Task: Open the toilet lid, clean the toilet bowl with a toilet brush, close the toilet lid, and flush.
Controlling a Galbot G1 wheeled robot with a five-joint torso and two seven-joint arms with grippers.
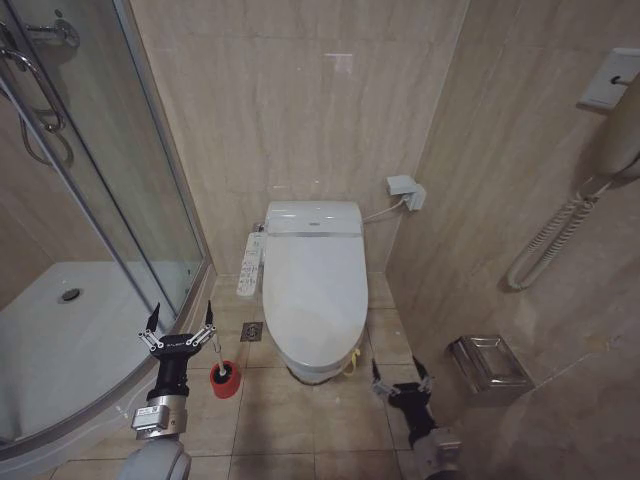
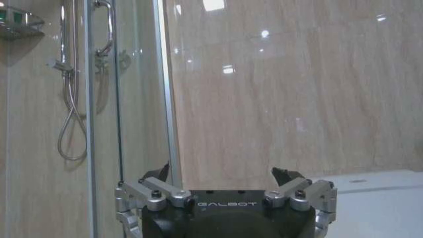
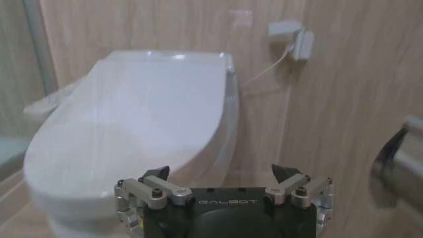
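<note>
Head view: toilet lid point(image 1: 313, 285) lying closed | left pincer point(image 1: 179, 332) and right pincer point(image 1: 401, 378) hovering low, both spread, empty | risk: left pincer toppling the toilet brush point(image 1: 222, 372) just beside it

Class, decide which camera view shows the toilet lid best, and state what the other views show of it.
The head view: the whole closed toilet lid shows from above. The right wrist view shows it close and low, beyond the open right gripper. The left wrist view faces the shower glass and wall.

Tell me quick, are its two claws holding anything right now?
Left gripper: open, empty, beside the red brush holder.
Right gripper: open, empty, beside the toilet.
</note>
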